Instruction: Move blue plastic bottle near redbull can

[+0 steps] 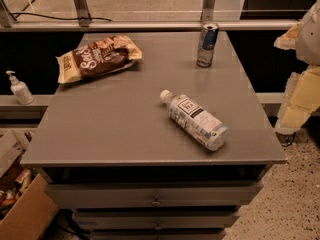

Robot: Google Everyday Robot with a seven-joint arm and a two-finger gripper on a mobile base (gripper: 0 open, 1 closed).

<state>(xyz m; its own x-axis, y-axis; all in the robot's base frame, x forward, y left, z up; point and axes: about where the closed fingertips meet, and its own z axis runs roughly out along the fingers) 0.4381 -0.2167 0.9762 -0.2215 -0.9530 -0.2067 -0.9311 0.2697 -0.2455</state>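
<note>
The blue plastic bottle [195,119] lies on its side on the grey table [115,124], right of the middle, with its white cap pointing to the back left and its base near the front edge. The redbull can [207,44] stands upright near the table's back right edge, well behind the bottle. My arm rises at the right edge of the view, off the table's right side. My gripper [289,38] sits at its lower end, level with the can and well apart from both the can and the bottle. It holds nothing that I can see.
A brown chip bag [97,56] lies at the table's back left. A small white pump dispenser bottle [19,89] stands on a ledge to the left. A cardboard box [20,204] sits on the floor at the lower left. Drawers are under the tabletop.
</note>
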